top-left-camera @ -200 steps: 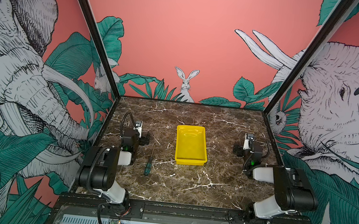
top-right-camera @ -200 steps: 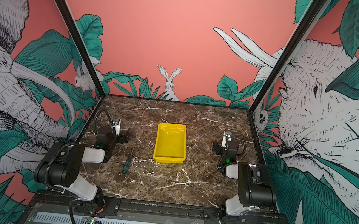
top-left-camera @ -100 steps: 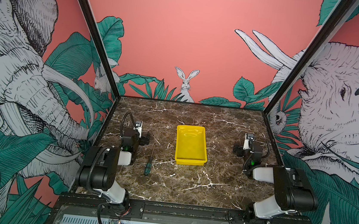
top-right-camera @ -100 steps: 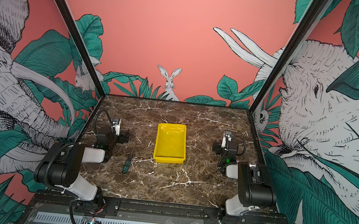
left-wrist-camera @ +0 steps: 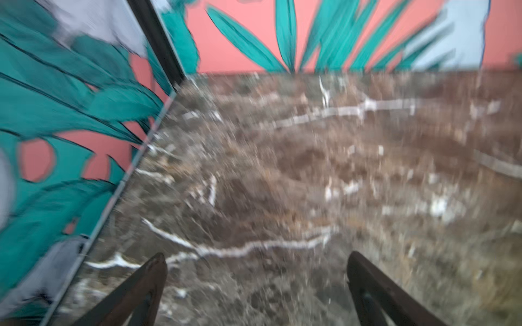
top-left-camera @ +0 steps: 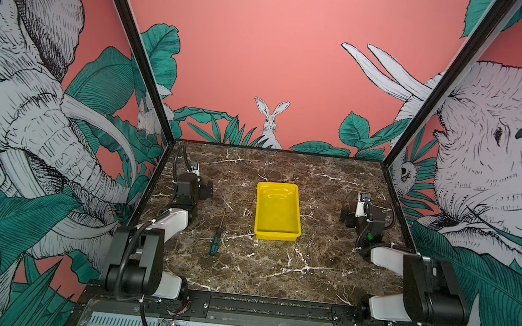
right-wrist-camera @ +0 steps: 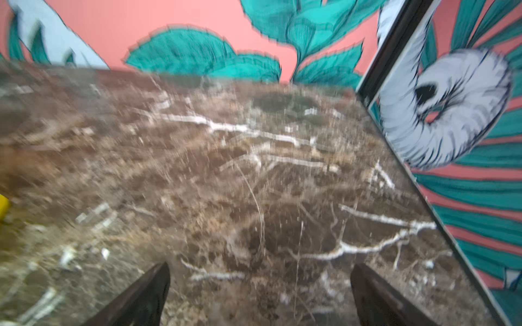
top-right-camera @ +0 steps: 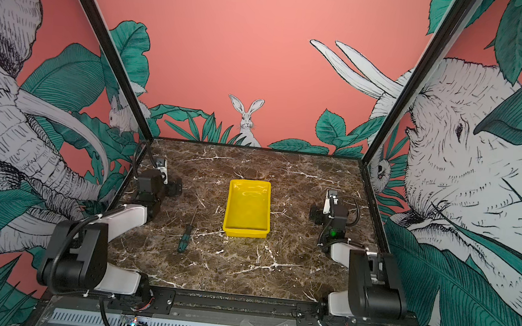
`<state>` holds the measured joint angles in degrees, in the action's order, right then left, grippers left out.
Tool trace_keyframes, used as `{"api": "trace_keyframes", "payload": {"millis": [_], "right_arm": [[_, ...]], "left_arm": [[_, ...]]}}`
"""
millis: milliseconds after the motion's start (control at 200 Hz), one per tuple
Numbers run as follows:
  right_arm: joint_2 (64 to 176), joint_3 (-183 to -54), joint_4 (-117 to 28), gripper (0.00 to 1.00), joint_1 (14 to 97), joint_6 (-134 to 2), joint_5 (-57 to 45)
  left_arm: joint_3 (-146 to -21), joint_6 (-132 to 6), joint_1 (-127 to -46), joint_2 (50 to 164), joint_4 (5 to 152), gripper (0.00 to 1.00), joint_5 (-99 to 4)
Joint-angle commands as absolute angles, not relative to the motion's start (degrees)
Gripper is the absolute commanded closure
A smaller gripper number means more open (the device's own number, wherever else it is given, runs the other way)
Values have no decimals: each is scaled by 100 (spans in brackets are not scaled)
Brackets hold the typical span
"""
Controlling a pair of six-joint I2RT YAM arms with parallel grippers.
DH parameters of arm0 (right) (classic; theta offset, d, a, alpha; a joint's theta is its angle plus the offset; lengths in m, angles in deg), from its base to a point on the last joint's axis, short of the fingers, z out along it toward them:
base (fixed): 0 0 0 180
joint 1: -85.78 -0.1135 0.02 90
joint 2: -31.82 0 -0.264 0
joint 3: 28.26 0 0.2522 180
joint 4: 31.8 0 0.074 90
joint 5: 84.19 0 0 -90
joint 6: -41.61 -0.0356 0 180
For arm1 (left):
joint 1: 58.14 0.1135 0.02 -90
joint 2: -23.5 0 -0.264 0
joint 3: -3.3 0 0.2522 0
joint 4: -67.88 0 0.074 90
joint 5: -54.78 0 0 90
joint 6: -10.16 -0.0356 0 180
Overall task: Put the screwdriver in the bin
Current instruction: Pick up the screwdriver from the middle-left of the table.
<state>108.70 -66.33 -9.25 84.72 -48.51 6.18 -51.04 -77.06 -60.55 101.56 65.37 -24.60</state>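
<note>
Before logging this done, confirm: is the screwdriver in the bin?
No, the screwdriver lies on the table, apart from the bin.

The brown marble table bears 2 things: the bin and, beside it, the screwdriver.

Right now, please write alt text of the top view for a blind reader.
A small green-handled screwdriver lies on a brown marble table, between the left arm and an empty yellow bin. The right arm rests opposite.
</note>
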Motion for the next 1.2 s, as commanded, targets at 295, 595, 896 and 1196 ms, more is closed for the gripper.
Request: {"api": "trace_keyframes", "payload": {"millis": [295,595,896,1196], "right_arm": [[9264,-8867,-5900,1,8473,-6034,-719],[8882,-9161,-7387,1,8464,-6343,-1221],[8736,-8825,-7439,1,8464,-6397,-1914],[9396,-8708,-7721,1,8469,-6044,-2913]], "left_arm": [[-6389,-6080,-6190,8665,10914,0,-2980],[-5956,-5724,-7400,8571,12748,1,-3068],[-5010,-5163,-7778,8587,12632,4,-3429],[-4610,-4920,-8142,8835,12003,15,-3223]]}}
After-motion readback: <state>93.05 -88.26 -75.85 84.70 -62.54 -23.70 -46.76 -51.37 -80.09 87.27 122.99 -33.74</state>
